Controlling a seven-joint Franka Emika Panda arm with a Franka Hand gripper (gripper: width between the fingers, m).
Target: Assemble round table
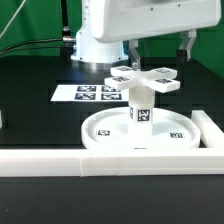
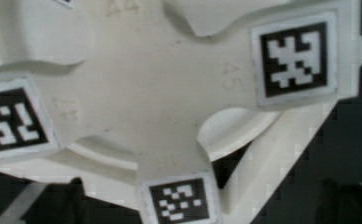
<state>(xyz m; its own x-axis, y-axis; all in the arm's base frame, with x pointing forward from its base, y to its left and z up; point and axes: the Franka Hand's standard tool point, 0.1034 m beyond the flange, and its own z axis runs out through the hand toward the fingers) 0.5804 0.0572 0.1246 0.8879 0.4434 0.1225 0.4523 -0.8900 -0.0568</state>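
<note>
The round disc point(image 1: 140, 133) lies flat near the table's front, rim up. The short cylinder leg point(image 1: 140, 108) stands upright in its middle. The cross-shaped base point(image 1: 146, 80) sits on top of the leg, its tags facing up. My gripper point(image 1: 158, 56) hangs just above the base with its fingers point(image 1: 130, 58) spread wide, holding nothing. In the wrist view the cross-shaped base point(image 2: 151, 90) fills the picture from close up, and part of the disc's rim point(image 2: 276, 160) shows beneath it. The fingertips do not show clearly there.
The marker board point(image 1: 88, 93) lies flat behind the disc, toward the exterior view's left. A long white border bar point(image 1: 60, 162) runs along the front, and another point(image 1: 211, 130) stands at the exterior view's right. The robot's base point(image 1: 95, 45) is at the back.
</note>
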